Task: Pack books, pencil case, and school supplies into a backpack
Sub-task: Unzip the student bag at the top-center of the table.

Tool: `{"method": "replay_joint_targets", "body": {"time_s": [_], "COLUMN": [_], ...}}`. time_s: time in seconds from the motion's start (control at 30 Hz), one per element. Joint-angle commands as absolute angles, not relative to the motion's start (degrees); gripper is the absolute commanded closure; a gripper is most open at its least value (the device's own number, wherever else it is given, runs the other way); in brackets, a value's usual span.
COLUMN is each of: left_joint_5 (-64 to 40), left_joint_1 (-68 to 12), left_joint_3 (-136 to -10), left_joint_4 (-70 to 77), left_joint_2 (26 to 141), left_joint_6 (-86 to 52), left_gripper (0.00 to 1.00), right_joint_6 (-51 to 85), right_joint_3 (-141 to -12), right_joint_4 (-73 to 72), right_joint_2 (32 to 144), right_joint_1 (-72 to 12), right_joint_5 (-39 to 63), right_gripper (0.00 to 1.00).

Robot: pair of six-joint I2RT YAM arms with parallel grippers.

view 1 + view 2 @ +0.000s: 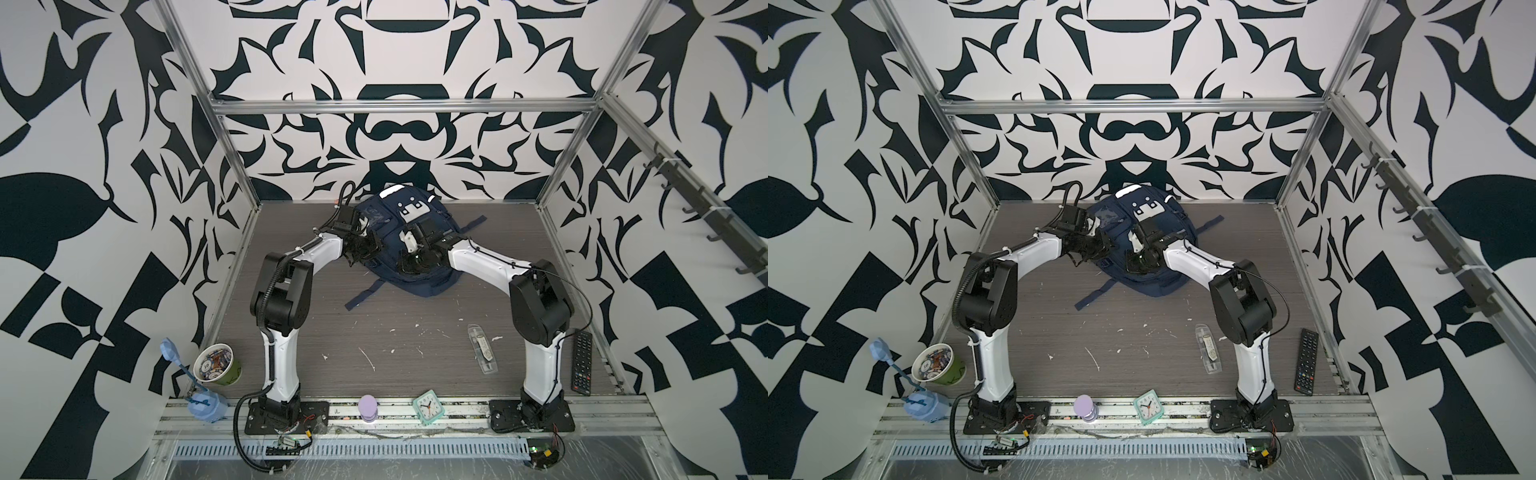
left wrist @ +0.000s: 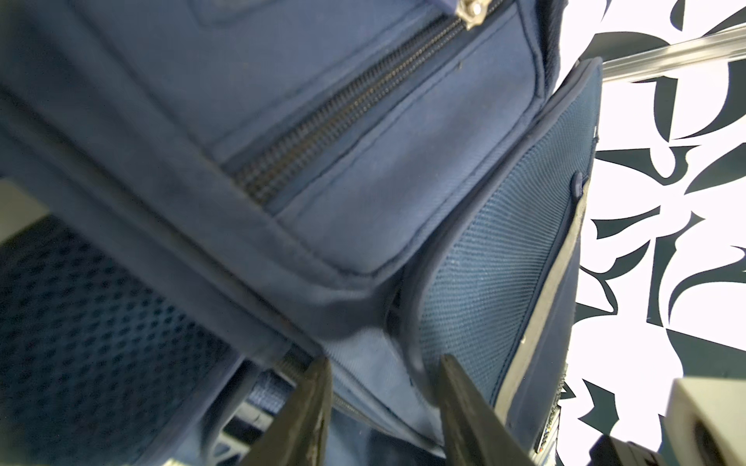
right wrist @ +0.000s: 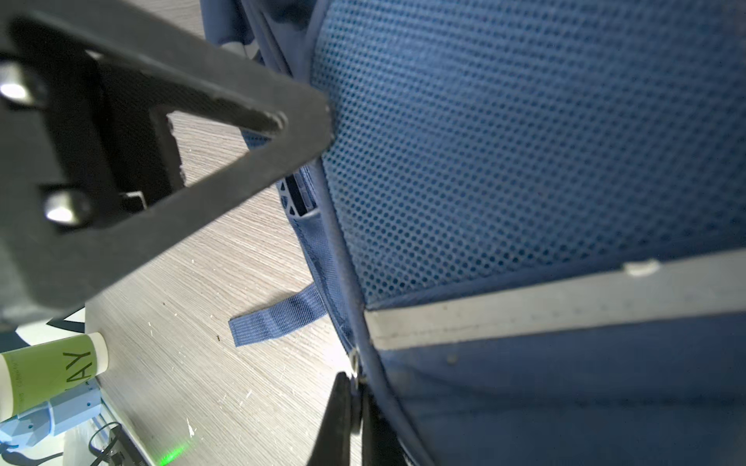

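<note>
Left tool (image 1: 365, 249), its two dark fingers (image 2: 311, 403) part-way apart, sets its tips against the side of a large navy blue fabric backpack (image 1: 428, 282) lying at the far middle of a grey wood-grain surface (image 1: 374, 332). The left wrist view shows the fingertips at a seam of the bag, near a closed dark zip (image 2: 343, 117) and a woven side pocket edged with a silver reflective strip (image 2: 537, 322). Just to the right, over the middle of the backpack, the right tool (image 1: 409, 262) is pinched fully closed at the bag's piped edge. It appears to be gripping a small silver zip pull (image 3: 354, 358) beside a blue mesh panel (image 3: 524, 141). A loose navy webbing strap (image 3: 274, 318) trails from the bag across the surface towards the near left.

Along the near edge, a pale blue faceted plastic figure (image 1: 203, 405) stands at far left, beside a green paper cup (image 1: 217, 365) filled with round printed tokens. Further right, on the metal base rail between the two arm mounts, are a short lilac cylinder (image 1: 368, 408) and a small teal square alarm clock (image 1: 428, 406). The school supplies, a narrow clear plastic packet (image 1: 482, 349) with whitish and dark contents, lie flat on the surface, well apart from the backpack and just inside the right arm's base. A black remote control (image 1: 582, 361) lies at the surface's right edge.
</note>
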State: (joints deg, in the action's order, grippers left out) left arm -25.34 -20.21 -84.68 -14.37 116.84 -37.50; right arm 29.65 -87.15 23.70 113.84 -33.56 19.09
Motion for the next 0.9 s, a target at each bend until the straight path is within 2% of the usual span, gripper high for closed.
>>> {"method": "replay_joint_targets", "body": {"time_s": [0.0,0.5,0.67,0.87], "left_joint_5": [-26.8,-29.3,-29.6,-29.5], "left_joint_1": [-20.5,-22.1,-22.4,-22.4], "left_joint_3": [-86.0,-87.2,-85.9,-84.4], "left_joint_4": [-14.2,-12.7,-11.6,-11.2], "left_joint_2": [118.5,118.2,117.0,115.9], "left_joint_6": [-37.0,-39.2,-40.1,-40.4], "left_gripper": [0.56,0.85,0.89,0.89], "right_joint_6": [29.4,29.0,28.9,29.0], "right_joint_3": [-89.7,-92.7,-97.9,-101.1], "right_joint_4": [20.7,21.1,22.6,23.1], "right_joint_2": [112.7,116.0,119.4,121.7], "right_joint_1": [-33.0,-32.9,-32.9,-32.5], "right_joint_5": [18.6,19.3,19.3,18.8], "right_gripper": [1.00,1.00,1.00,1.00]}}
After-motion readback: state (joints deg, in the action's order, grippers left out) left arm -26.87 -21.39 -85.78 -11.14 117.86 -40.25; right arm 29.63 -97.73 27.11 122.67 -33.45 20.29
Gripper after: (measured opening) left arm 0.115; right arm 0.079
